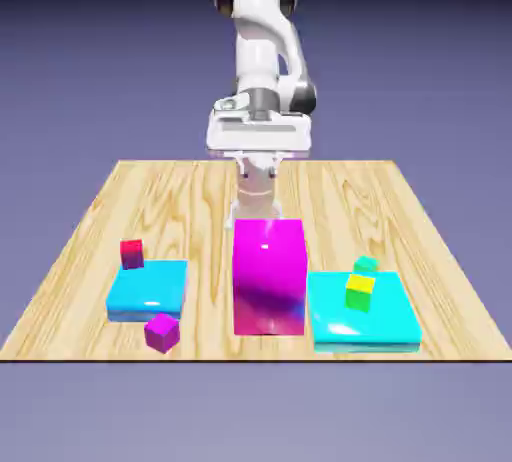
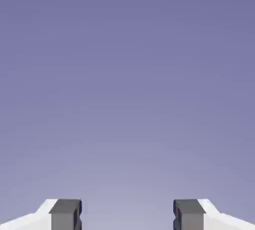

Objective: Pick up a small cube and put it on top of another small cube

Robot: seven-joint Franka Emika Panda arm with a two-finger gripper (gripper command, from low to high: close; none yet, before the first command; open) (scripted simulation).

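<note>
Tall magenta block between two cyan slabs

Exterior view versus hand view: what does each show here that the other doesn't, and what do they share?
Only the exterior view shows the wooden table, the arm, two cyan slabs, a tall magenta block, and the small cubes: red, purple, green cube, yellow-topped cube. Only the hand view shows the gripper up close, fingertips apart with nothing between. Both share the blue-violet backdrop.
</note>
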